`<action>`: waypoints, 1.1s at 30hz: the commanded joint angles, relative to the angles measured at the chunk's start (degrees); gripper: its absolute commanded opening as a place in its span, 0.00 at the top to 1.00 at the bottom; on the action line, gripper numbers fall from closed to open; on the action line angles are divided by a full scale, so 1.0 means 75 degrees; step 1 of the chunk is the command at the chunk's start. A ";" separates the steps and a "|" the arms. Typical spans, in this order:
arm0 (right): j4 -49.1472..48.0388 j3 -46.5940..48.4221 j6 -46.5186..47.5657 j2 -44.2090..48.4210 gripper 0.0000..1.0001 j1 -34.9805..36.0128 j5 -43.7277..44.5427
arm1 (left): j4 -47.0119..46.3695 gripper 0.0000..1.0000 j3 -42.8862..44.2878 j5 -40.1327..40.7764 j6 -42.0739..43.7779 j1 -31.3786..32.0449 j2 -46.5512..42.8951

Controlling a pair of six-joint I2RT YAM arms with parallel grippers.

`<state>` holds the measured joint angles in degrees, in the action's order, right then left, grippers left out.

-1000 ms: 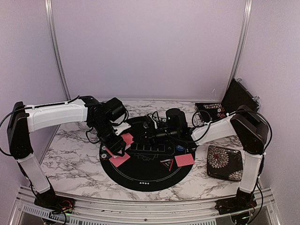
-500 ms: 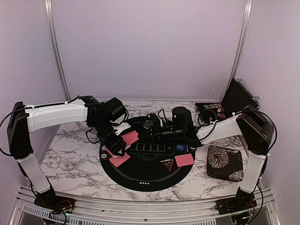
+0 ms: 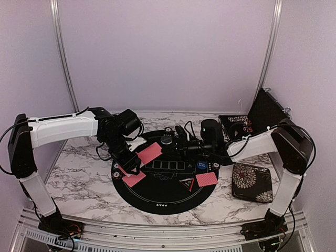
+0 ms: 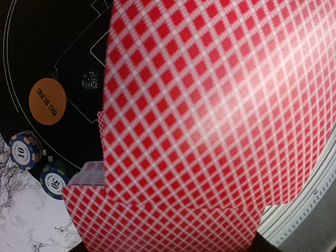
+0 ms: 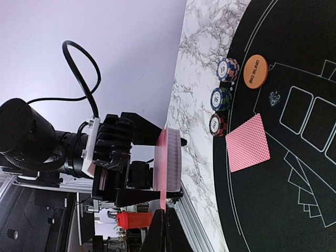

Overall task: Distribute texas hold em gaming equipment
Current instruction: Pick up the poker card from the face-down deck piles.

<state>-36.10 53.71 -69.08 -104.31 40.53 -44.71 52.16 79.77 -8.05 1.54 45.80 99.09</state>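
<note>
**Overhead view.** The right hand (image 3: pixel 167 149) is clamping shut on one edge of a single card (image 3: pixel 151 153). Compared with a second earlier, this hand is drawing back toward the right, so more of the card's pink-red back is showing. The left hand (image 3: pixel 130 163) is keeping its place over the left part of the round black mat (image 3: pixel 163 203), gripping the deck (image 5: pixel 170 163). Nothing lying on the mat is shifting: one loose card (image 3: pixel 134 179) on the left, another loose card (image 3: pixel 206 179) on the right, the blue button (image 3: pixel 201 166) and the black triangle marker (image 3: pixel 187 184) between them. A floral case (image 3: pixel 252 182) is resting on the marble counter (image 3: pixel 79 178) to the right of the mat.

**Right wrist view.** Only here is the deck appearing edge-on, pinched between the left hand's black jaws. The drawn card is showing as a thin red line running from the deck to the closed right fingers at the bottom edge. An orange button (image 5: pixel 255 71) and three chip stacks (image 5: pixel 221 98) are lining the mat's rim; the overhead view is hiding the button behind the left arm.

**Left wrist view.** The drawn card is filling most of the picture. Lettering is becoming legible here: "BIG BLIND" on the orange button, "10" and "50" on two chips.
</note>
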 commanded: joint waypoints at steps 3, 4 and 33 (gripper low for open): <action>-0.0365 -0.0054 -0.0132 0.0278 1.00 -0.0095 -0.0085 | 0.0100 0.45 0.0193 -0.0045 0.0064 -0.0016 0.0009; -0.0386 -0.0068 -0.0147 0.0285 1.00 -0.0099 -0.0086 | 0.0100 0.45 0.0193 -0.0039 0.0055 -0.0013 0.0007; 0.0452 0.0933 0.0755 -0.0534 1.00 -0.1022 -0.0037 | 0.0100 0.45 0.0020 -0.0049 -0.0007 -0.0070 -0.0090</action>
<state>-35.83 55.96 -67.53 -104.66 33.98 -45.65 52.16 79.77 -8.05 1.50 45.69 99.09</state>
